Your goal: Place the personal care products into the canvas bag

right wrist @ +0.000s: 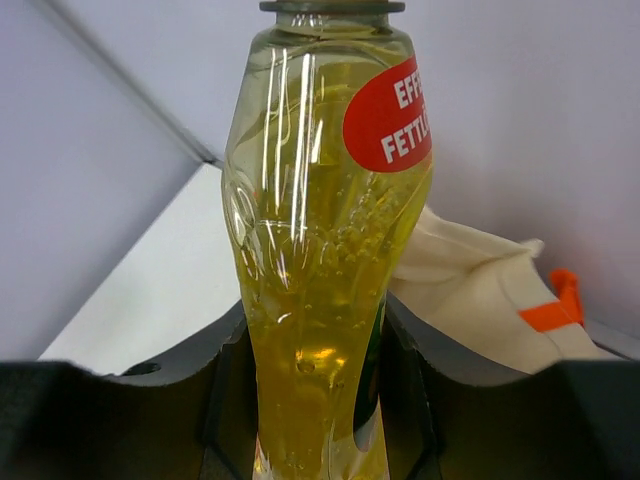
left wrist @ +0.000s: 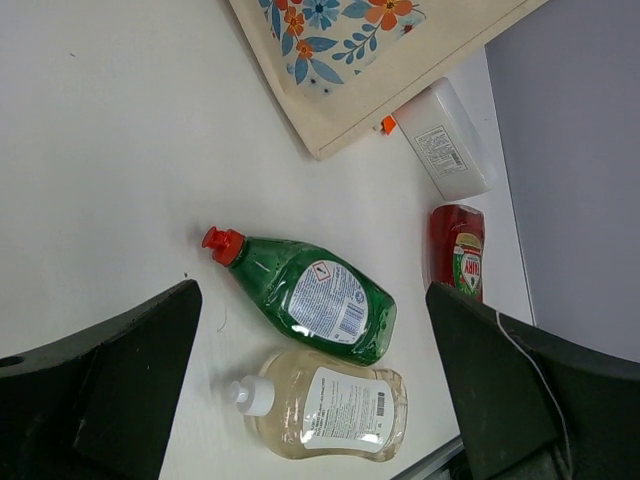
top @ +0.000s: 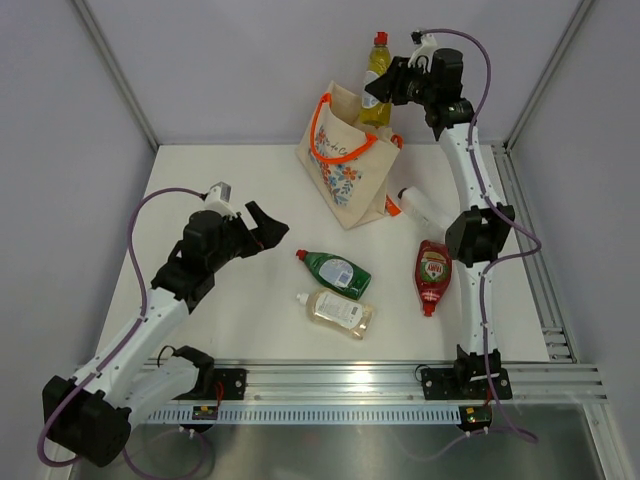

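Near the far edge, the right gripper (top: 381, 92) pinches the yellow bottle (top: 377, 65) upright just above the canvas bag (top: 345, 172), while the left gripper (top: 263, 226) hangs with its fingers spread, nearer the left edge.

The white tabletop (top: 200, 170) carries the canvas bag (top: 350, 170), standing toward the far side. Four bottles lie flat on it: a green bottle (top: 338, 272) and a clear-beige bottle (top: 342, 312) side by side near the middle, a red bottle (top: 433, 274) to their right, and a white bottle (top: 425, 208) beside the bag
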Motion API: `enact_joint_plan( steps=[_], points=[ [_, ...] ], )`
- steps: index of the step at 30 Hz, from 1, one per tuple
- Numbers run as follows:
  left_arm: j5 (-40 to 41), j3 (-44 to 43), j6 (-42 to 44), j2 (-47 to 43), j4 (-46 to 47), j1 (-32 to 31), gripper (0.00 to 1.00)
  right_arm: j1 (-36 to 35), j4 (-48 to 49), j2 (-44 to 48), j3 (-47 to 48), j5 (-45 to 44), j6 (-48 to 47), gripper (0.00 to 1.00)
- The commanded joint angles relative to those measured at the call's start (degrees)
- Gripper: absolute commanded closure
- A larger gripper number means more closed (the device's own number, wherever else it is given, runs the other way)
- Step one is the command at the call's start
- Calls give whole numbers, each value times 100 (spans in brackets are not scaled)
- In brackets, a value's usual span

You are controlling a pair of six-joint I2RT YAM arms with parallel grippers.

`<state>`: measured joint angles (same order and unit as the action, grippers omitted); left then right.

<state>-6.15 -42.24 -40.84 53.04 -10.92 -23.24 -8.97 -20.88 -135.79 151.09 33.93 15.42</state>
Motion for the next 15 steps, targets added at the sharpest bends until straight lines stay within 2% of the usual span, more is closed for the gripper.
enact_joint_plan(
  steps=[1, 3, 6, 7, 11, 15],
  points=[
    [-79, -39, -143, 31, 125, 13, 1, 36, 1288, -53, 106, -599, -179, 100],
    [-61, 14, -213, 31, 151, 4, 1, 36, 1315, -175, 9, -328, -443, 100],
    [-79, 40, -258, 84, 221, 13, 1, -95, 841, -37, -350, 515, -1048, 100],
    [-79, 32, -249, 102, 222, 13, 1, -157, 762, 95, -587, 996, -1250, 100],
    [-140, 14, -188, 225, 274, 13, 1, -718, 481, 982, -2482, 1808, -2575, 100],
    [-228, -56, -100, 356, 283, 13, 1, -1114, 147, 1458, -3199, 2038, -2799, 100]
  ],
)
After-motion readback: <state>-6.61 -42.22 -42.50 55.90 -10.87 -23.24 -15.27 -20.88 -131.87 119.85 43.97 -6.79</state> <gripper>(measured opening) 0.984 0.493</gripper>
